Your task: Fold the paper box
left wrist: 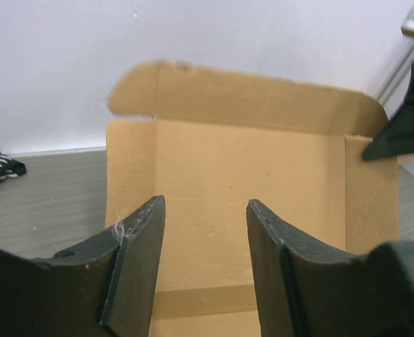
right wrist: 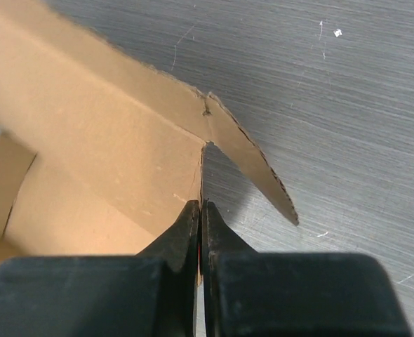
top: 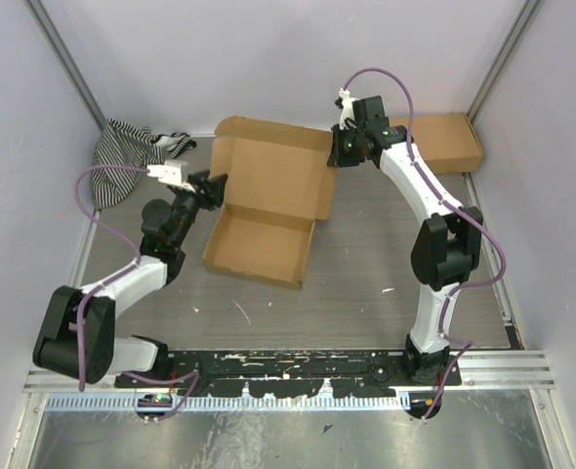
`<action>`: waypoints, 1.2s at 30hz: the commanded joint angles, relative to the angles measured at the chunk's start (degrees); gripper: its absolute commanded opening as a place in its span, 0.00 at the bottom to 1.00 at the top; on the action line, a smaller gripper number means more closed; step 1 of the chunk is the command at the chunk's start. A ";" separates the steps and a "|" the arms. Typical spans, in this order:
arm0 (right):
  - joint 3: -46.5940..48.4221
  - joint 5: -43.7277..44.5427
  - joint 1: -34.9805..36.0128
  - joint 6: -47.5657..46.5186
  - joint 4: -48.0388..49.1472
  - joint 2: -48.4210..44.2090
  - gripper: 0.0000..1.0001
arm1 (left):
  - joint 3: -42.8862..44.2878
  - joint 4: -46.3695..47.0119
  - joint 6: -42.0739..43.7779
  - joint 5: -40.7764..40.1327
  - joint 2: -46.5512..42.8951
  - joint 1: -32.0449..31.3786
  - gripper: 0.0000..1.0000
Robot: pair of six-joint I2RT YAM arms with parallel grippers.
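Cardboard takes the middle of the grey tabletop point(top: 366, 283): a plain brown corrugated paper box point(top: 259, 244), die-cut and partly folded. Its shallow tray has walls standing, and its lid panel lies open toward 12 o'clock. The left pincer point(top: 217, 188) sits at the 9 o'clock side of the paper box, level with the crease between tray and lid. Its jaws stand moderately apart with nothing between them. From the left wrist, the two dark fingers point(left wrist: 137, 260) frame the inside of the box, with the lid's rounded top flap rising beyond. Whether they touch the cardboard cannot be told. The right pincer point(top: 339, 156) is at the 2 o'clock corner of the open lid. From the right wrist its jaws are pressed together on the thin upright edge of a cardboard wall, just where a pointed side flap splays off toward 4 o'clock. A black-and-white striped cloth point(top: 132, 151) lies bunched at 10 o'clock of the tabletop, well apart from the box. A ready-assembled, closed brown cardboard box point(top: 446, 143) rests at 2 o'clock against the back wall, just beyond the right arm.
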 commanded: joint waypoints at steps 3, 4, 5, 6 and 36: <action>-5.53 7.19 1.28 -1.96 6.58 -7.61 0.01 | 14.36 -31.68 4.38 -8.12 -8.81 -0.05 0.59; -6.45 7.49 1.36 -2.10 7.39 -8.30 0.01 | 16.94 -36.33 4.86 -8.29 -9.04 -0.08 0.59; -7.62 7.49 1.52 -2.33 8.34 -9.16 0.01 | 19.17 -41.23 5.67 -7.93 -8.96 -0.04 0.60; -8.72 7.28 1.70 -2.81 9.33 -10.05 0.01 | 21.63 -44.92 6.35 -7.52 -8.64 -0.08 0.60; -11.99 32.48 13.26 2.97 6.38 -16.19 0.01 | 44.92 -81.00 -0.43 -9.56 -2.12 0.46 0.64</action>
